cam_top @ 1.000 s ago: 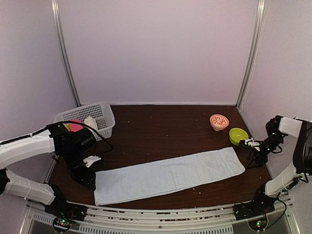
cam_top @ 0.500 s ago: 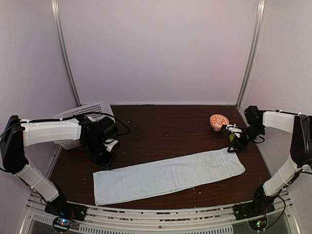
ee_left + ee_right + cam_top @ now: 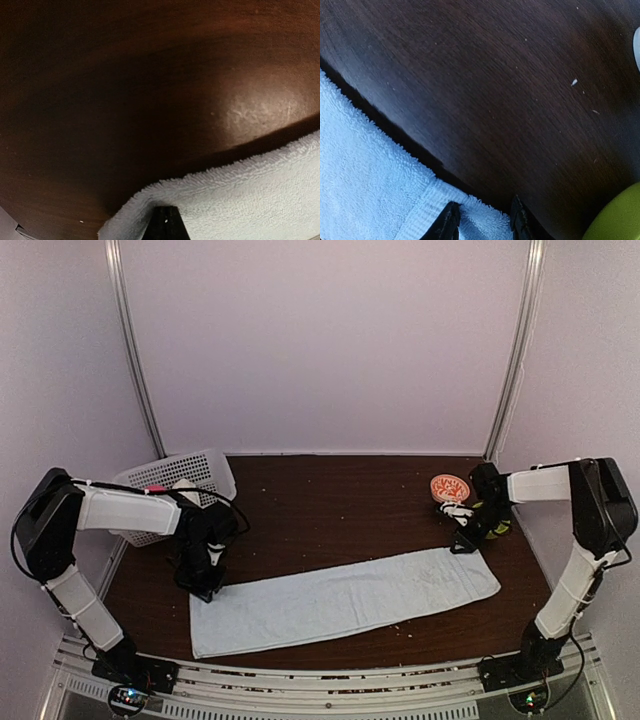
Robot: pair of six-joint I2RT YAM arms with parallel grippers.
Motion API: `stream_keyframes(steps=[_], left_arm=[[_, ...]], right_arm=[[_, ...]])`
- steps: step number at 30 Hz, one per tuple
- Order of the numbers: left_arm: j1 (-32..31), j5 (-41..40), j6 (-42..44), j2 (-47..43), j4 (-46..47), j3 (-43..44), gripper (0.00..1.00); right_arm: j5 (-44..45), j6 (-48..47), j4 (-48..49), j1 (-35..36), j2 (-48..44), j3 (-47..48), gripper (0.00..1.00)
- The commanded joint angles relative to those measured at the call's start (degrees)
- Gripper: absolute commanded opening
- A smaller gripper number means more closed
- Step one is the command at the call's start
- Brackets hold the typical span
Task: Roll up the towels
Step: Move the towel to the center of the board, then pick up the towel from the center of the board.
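Now both my arms have swung in from the sides onto the pale blue towel (image 3: 340, 600), lying flat near the table (image 3: 330, 500) front. R gripper (image 3: 484, 222) sits parted astride its far-right corner. L gripper (image 3: 205, 583) at far-left corner, clenched, but rolling's not begun, I reckon

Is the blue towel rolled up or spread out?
Spread out: the blue towel lies flat as one long strip on the table, with no rolled end showing.
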Motion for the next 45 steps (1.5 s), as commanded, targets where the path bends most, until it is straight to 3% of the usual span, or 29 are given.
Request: stream_keyframes(steps=[1, 11, 17, 25, 28, 30, 45], left_arm=[[3.62, -5.04, -1.66, 3.30, 0.94, -1.72, 0.00], [8.70, -8.95, -1.06, 2.32, 0.64, -2.48, 0.00], [8.75, -6.35, 0.89, -2.19, 1.01, -0.13, 0.00], [8.76, -4.29, 3.48, -8.24, 2.75, 0.25, 0.19], [8.64, -1.16, 4.65, -11.45, 6.38, -1.49, 0.36], [8.70, 0.51, 4.09, -13.21, 8.99, -2.87, 0.41], [8.68, -0.35, 3.65, -11.70, 9.36, -5.38, 0.37]], right_arm=[[6.14, 4.79, 4.15, 2.16, 3.44, 3.18, 0.36], [2.88, 9.16, 4.09, 3.67, 8.02, 13.91, 0.36], [-0.34, 12.07, -1.24, 3.67, 2.77, 16.90, 0.46], [6.26, 12.55, -10.29, 2.65, -3.24, 10.36, 0.49], [5.86, 13.06, -12.27, 1.73, -3.38, 8.15, 0.49], [5.46, 13.30, -13.35, 1.50, -3.06, 7.16, 0.50], [4.69, 14.92, -11.75, 1.39, 0.67, 5.86, 0.50]])
